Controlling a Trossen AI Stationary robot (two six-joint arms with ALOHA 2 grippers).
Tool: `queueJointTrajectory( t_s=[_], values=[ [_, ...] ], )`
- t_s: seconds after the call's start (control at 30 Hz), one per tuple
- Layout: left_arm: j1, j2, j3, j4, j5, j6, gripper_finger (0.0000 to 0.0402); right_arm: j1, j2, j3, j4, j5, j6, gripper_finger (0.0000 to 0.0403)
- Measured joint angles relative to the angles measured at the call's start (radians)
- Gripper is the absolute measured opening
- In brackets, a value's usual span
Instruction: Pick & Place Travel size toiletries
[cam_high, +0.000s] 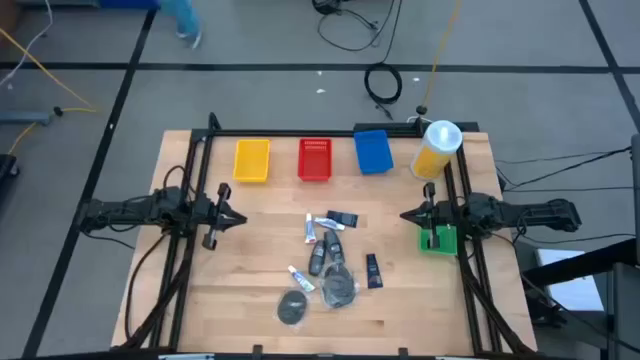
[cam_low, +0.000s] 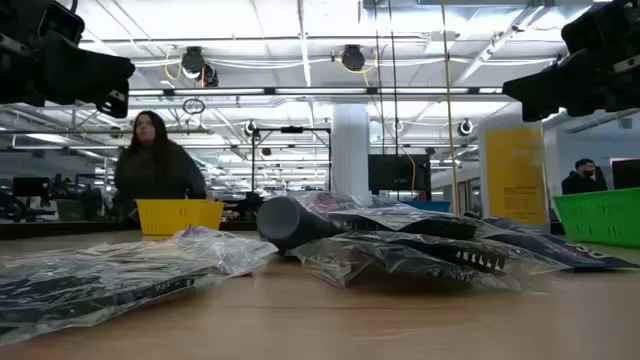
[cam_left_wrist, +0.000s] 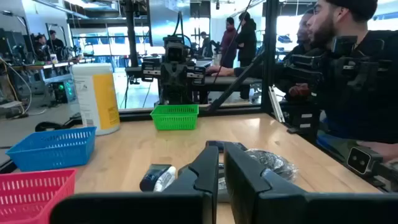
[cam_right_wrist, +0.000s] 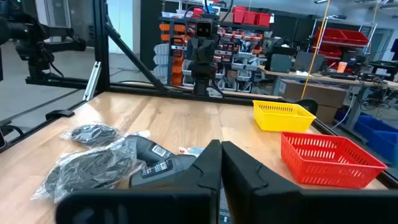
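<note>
The travel size toiletries lie loose at the table's middle: white tubes (cam_high: 312, 228) (cam_high: 301, 279), small dark bottles (cam_high: 318, 258), dark flat packets (cam_high: 343, 218) (cam_high: 373, 270) and two round dark-grey pucks (cam_high: 341, 288) (cam_high: 292, 308). Some are in clear plastic wrap (cam_low: 400, 245). My left gripper (cam_high: 236, 217) hangs above the table's left side, shut and empty, and points toward the pile (cam_left_wrist: 222, 149). My right gripper (cam_high: 405, 215) hangs above the right side, shut and empty, and points toward the pile (cam_right_wrist: 221, 146).
A yellow basket (cam_high: 251, 160), a red basket (cam_high: 315, 159) and a blue basket (cam_high: 372, 152) stand in a row at the far edge. A big yellow bottle (cam_high: 437, 150) stands at the far right. A green basket (cam_high: 437, 240) sits under my right arm. People stand beyond the table.
</note>
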Motion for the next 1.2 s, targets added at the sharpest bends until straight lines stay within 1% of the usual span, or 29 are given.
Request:
queueJointTrajectory(
  t_s=[1.13, 1.17, 1.2],
  values=[
    [0.0, 0.0, 0.0, 0.0, 0.0, 0.0, 0.0026, 0.0, 0.0, 0.0, 0.0, 0.0, 0.0, 0.0004],
    [0.0, 0.0, 0.0, 0.0, 0.0, 0.0, 0.0026, 0.0, 0.0, 0.0, 0.002, 0.001, -0.041, 0.0004],
    [0.0, 0.0, 0.0, 0.0, 0.0, 0.0, 0.0026, -0.001, 0.001, 0.0, 0.016, 0.005, -0.136, 0.0004]
  ],
)
